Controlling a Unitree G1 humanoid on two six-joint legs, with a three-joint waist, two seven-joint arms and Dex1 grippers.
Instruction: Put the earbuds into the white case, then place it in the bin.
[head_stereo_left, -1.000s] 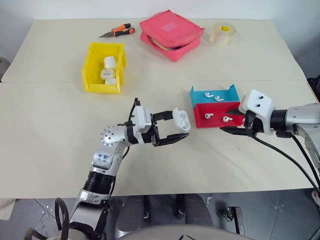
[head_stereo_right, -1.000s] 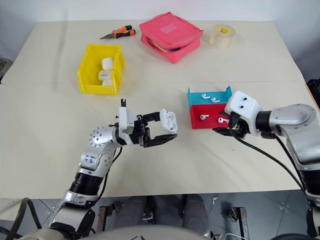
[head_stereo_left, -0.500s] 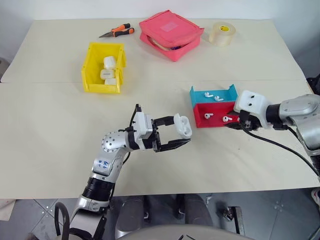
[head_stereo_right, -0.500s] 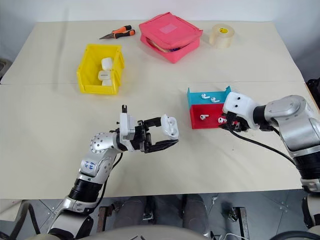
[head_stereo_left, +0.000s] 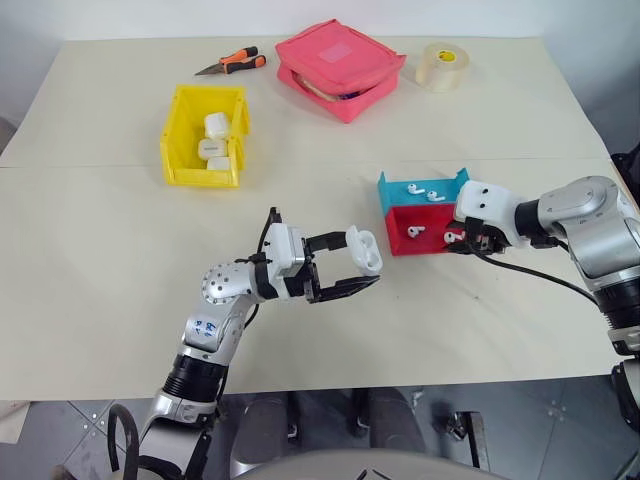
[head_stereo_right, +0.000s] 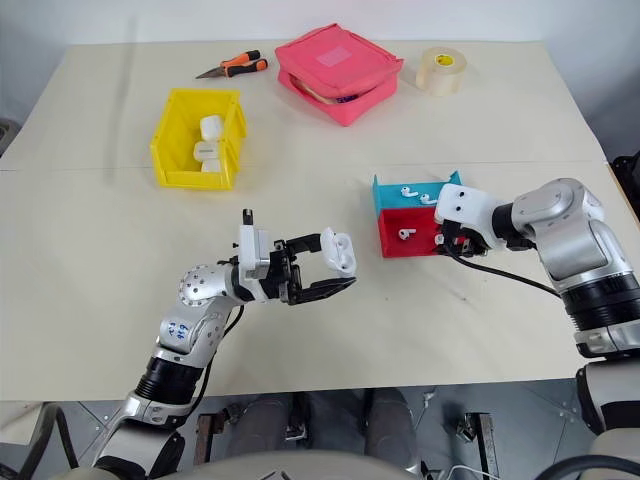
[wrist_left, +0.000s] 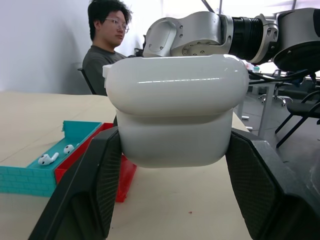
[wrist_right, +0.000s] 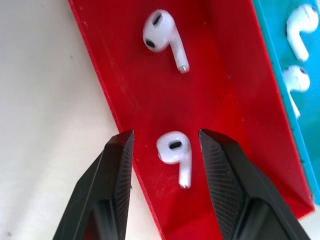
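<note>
The yellow bin (head_stereo_left: 205, 150), far to the left of the red tray (head_stereo_left: 432, 230) and well apart from it, already held several white cases. Nearer the red tray, on its left, the left gripper (head_stereo_left: 352, 268) pinched the white case (head_stereo_left: 365, 250) between its fingers and held it above the table (head_stereo_left: 100, 260). In the red tray lay two earbuds (wrist_right: 175, 152), and two more in the blue tray (head_stereo_left: 425, 188) touching its far side. The right gripper (wrist_right: 165, 150) hung over the red tray, fingers spread to either side of one earbud, not yet closed on it. By my judgement no earbud was in the case yet, so loading and binning remained.
</note>
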